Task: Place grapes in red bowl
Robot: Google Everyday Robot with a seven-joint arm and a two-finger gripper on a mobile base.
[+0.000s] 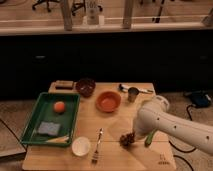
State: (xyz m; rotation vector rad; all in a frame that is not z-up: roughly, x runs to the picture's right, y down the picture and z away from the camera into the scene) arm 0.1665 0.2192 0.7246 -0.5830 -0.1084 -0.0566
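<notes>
Well, the gripper (133, 136) hangs low at the grapes (127, 139) (its grip, I cannot tell), presumably to carry them to the red bowl (108, 102).

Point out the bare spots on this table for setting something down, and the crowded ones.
Bare: the strip between the green tray and red bowl, above the fork; also the front edge right of the fork. Crowded: the back by the red bowl, and the gripper at the grapes.

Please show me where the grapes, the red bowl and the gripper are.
grapes (126, 140), camera view, middle of the bunch.
red bowl (108, 102), camera view, bare inside of the bowl.
gripper (133, 133), camera view, its lower end, right at the grapes.
</notes>
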